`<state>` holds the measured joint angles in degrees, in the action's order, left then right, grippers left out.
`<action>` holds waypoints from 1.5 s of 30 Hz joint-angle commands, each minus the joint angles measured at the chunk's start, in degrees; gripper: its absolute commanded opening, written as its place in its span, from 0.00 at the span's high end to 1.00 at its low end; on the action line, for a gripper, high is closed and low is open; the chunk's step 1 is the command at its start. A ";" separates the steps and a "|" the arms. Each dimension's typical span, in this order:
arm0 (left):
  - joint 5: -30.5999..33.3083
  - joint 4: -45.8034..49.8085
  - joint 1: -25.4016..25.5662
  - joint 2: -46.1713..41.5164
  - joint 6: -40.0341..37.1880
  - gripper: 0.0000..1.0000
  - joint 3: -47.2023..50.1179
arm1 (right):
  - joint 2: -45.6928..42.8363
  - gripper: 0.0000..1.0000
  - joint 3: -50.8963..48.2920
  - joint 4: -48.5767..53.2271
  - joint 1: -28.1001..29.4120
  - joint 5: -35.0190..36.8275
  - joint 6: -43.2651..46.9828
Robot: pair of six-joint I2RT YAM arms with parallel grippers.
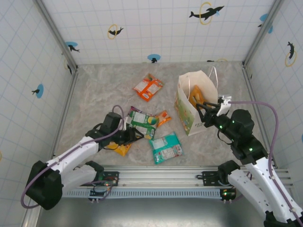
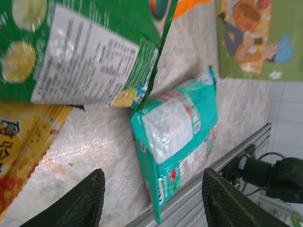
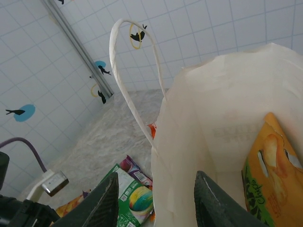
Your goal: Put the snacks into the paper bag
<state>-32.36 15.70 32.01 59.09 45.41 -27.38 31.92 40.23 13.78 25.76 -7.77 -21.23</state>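
The paper bag (image 1: pixel 188 109) stands upright at the right of the table, with a yellow-orange snack (image 3: pixel 271 176) inside it. My right gripper (image 1: pixel 207 112) is open above the bag's near rim. On the table lie an orange-white packet (image 1: pixel 148 87), a green packet (image 1: pixel 143 121), a small orange one (image 1: pixel 164 117), a teal packet (image 1: pixel 166 147) and a yellow-orange packet (image 1: pixel 122 149). A purple packet (image 3: pixel 135 171) peeks from under the green one. My left gripper (image 2: pixel 154 182) is open low over the table, with the teal packet beyond and below its fingers, untouched.
Tiled walls enclose the table on three sides. A metal rail (image 1: pixel 161 174) runs along the near edge, close to the teal packet. The left arm's purple cable (image 1: pixel 33 182) loops at the lower left. Bare marbled tabletop (image 1: pixel 99 90) lies at the far left.
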 commanded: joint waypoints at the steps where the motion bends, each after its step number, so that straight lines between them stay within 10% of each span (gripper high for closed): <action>1: 2.11 -2.39 3.77 2.65 3.49 0.45 0.67 | -1.01 0.56 -1.37 0.62 -0.33 -0.85 -1.00; 21: 3.09 -12.60 16.68 19.08 7.41 0.56 -3.23 | -3.70 0.56 -1.91 3.73 -0.32 -0.45 0.29; 45: 9.26 -4.58 17.28 20.76 3.08 1.00 -6.44 | -5.39 0.56 -1.42 5.26 -0.34 1.35 2.01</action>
<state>-26.68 6.31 48.84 80.42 51.35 -31.18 27.07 38.92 19.29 25.76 -7.18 -20.14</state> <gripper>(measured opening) 0.047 0.436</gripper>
